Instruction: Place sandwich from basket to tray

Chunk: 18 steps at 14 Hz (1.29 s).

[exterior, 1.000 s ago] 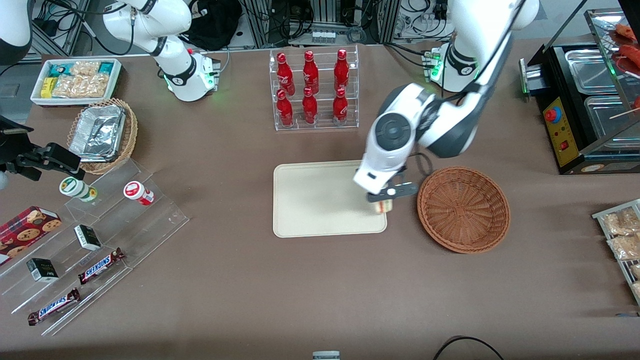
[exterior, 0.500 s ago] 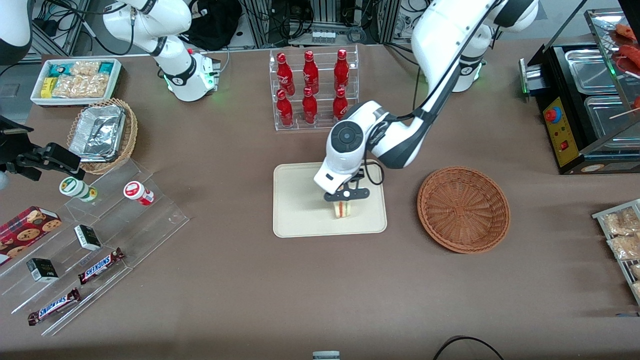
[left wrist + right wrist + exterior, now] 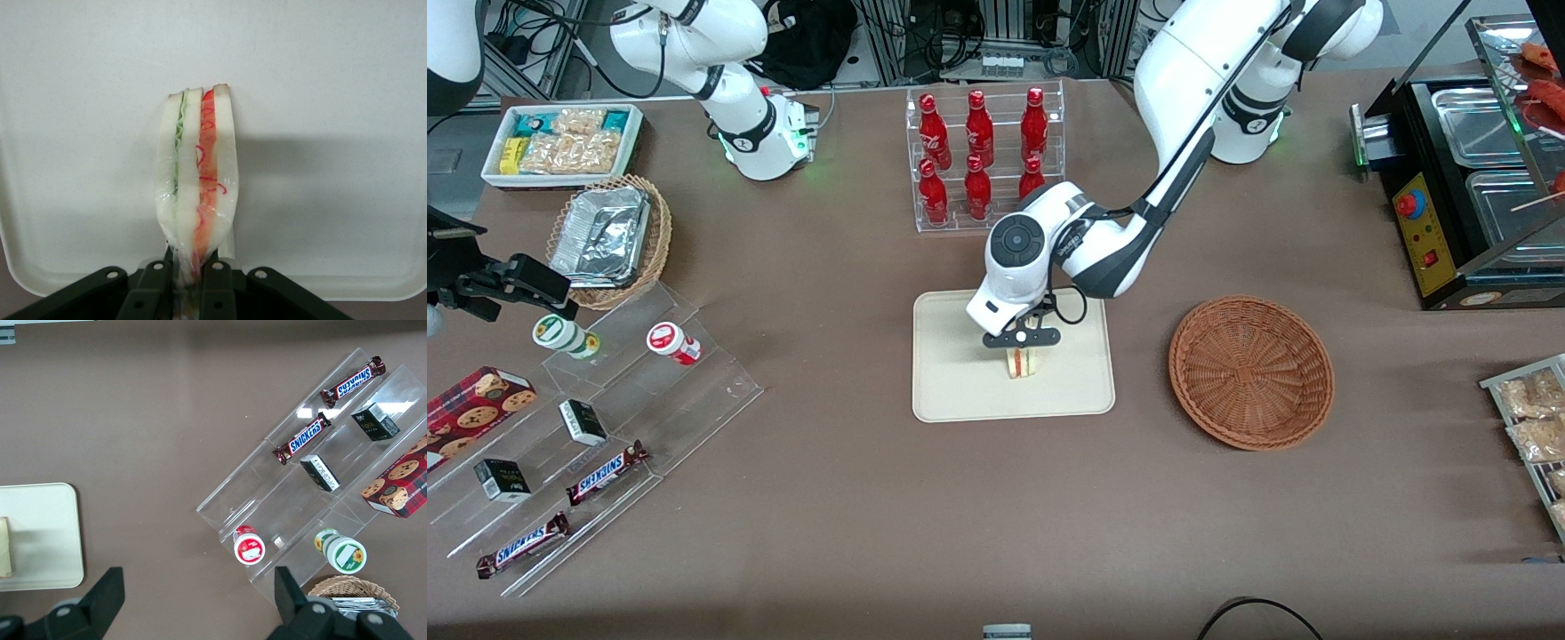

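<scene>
Your left arm's gripper [image 3: 1021,348] sits over the middle of the tray [image 3: 951,391], and it is clenched on the sandwich [image 3: 1022,363]. In the wrist view you can see the two black fingers [image 3: 155,280] pinching the wedge's narrow end, with the sandwich [image 3: 197,177] standing on edge between them, the green layer on one side and the red layer on the other, and a clear wrap catching the light. Its shadow falls on the tray's [image 3: 333,100] pale floor right beside it, but you cannot tell from either view whether the bread touches the tray or hangs just above it.

The sandwich is well inside the tray's rim, closer to the edge that faces the basket [image 3: 1251,371] than to the edge toward the parked arm's end of the table. The basket lies on the brown table [image 3: 871,516] beside the tray, toward the working arm's end, with a gap of bare cloth between them; its woven bowl shows only wicker.

Farther from the front camera than the tray, a clear rack of red bottles [image 3: 983,156] stands near the table's edge. The parked arm's wrist camera catches the tray's corner [image 3: 63,497] and a sliver of the sandwich [image 3: 5,547] on it.
</scene>
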{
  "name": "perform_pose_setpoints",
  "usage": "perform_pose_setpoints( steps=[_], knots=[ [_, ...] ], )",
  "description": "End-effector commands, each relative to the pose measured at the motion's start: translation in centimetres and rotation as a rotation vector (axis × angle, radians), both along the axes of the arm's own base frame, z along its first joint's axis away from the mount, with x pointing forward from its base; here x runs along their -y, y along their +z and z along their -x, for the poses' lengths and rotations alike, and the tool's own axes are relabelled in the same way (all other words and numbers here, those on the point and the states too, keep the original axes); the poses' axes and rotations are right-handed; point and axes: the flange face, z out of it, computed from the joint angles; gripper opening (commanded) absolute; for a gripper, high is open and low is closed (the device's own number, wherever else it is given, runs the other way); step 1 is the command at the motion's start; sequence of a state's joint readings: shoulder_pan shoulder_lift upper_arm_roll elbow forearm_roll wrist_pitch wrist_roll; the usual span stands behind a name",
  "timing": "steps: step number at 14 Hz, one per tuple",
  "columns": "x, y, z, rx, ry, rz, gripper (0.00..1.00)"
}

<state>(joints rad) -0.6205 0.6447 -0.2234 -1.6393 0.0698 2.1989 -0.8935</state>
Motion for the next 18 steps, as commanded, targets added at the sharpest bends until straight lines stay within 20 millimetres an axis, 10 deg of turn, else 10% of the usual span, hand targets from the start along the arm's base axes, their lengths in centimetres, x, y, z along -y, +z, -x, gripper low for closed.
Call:
perform_pose_setpoints(
  steps=[1,7,11,18],
  knots=[
    [0.6,0.5,-0.2,0.023,0.013,-0.008,1.0],
    [-1.0,9.9,-0.3,0.056,0.128,-0.032,1.0],
    [-6.2,18.2,-1.6,0.067,0.202,-0.076,1.0],
    [-24.6,32.4,-3.9,0.021,0.212,-0.138,1.0]
  ],
)
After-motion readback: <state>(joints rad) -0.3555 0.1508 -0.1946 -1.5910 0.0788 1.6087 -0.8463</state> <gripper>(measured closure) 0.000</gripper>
